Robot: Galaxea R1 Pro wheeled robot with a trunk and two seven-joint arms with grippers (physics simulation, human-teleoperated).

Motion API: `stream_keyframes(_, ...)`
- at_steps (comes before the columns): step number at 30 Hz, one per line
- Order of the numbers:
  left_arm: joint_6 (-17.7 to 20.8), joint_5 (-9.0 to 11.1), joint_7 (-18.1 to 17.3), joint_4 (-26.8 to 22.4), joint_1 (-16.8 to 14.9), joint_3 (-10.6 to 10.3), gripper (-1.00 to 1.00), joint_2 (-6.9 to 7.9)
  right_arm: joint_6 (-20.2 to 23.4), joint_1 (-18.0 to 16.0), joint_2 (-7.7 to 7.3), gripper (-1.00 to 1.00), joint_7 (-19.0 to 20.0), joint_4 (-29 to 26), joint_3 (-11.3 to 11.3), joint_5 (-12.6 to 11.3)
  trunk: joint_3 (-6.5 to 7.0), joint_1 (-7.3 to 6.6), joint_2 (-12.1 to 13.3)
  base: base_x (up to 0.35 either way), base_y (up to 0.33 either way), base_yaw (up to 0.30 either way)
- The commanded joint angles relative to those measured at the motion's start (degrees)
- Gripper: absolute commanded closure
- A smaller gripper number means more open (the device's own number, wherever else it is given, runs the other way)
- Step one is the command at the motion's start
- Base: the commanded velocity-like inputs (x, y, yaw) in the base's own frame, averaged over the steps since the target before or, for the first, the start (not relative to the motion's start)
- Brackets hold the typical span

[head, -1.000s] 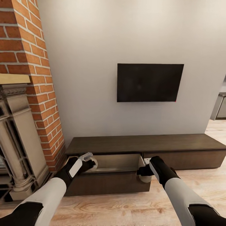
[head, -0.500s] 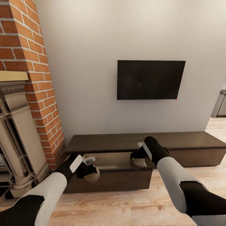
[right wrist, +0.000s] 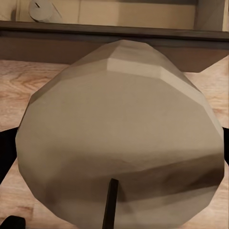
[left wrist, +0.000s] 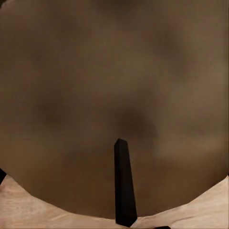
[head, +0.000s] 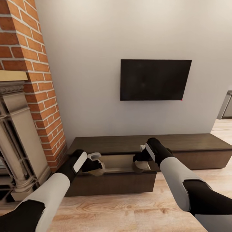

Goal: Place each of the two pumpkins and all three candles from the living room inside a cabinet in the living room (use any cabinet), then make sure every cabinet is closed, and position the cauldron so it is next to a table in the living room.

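Observation:
The long dark brown cabinet (head: 129,143) stands against the wall with its left drawer (head: 117,163) pulled open. My left gripper (head: 96,165) is shut on a beige candle (head: 98,170) at the drawer's left end. My right gripper (head: 140,161) is shut on a second candle (head: 141,166) at the drawer's right end. In the left wrist view that candle (left wrist: 114,86) shows with its dark wick (left wrist: 125,191). In the right wrist view the other candle (right wrist: 119,138) shows below the drawer's front edge (right wrist: 114,45). A small pale round thing (right wrist: 40,9) lies inside the drawer.
A black TV (head: 154,80) hangs on the wall above the cabinet. A red brick chimney (head: 29,64) and a beige fireplace surround (head: 13,135) stand close on the left. Light wooden floor (head: 129,209) lies in front of the cabinet.
My left gripper has lifted its candle from in front of the drawer's front panel up to the drawer's opening. The right gripper and its candle have barely moved. The head view has shifted slightly.

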Motion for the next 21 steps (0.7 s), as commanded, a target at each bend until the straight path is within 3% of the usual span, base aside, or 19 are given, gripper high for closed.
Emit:
stream_keyframes(1,0.10,0.56,0.54,-0.54,-0.02,-1.00,1.00,0.00,0.21,-0.03,0.02,1.00,0.41,-0.07,-0.06,0.56,-0.07,0.00,-0.03,0.000,0.000,0.000)
stream_keyframes(9,-2.36,0.49,0.51,-0.87,-0.02,-3.32,1.00,-1.07,0.43,-0.03,0.07,1.00,0.42,-0.02,0.01,-0.30,-0.10,0.00,-0.03,0.182,0.038,0.000)
stream_keyframes(13,-2.46,0.54,0.63,-0.33,-0.02,-11.75,1.00,-1.27,0.94,0.06,0.22,1.00,0.41,0.04,0.15,-2.09,-0.27,0.00,-0.03,0.321,0.063,0.000)
stream_keyframes(16,-2.52,0.49,0.72,0.75,-0.02,-13.34,1.00,-1.28,0.92,0.17,0.31,1.00,0.45,0.06,0.20,-2.28,-0.33,0.00,-0.03,0.331,0.018,0.000)
stream_keyframes(21,-2.72,0.47,1.08,3.63,-0.02,-14.07,1.00,-1.29,0.84,0.38,0.45,1.00,0.54,0.11,0.25,-2.36,-0.34,0.00,-0.03,0.192,0.003,0.000)
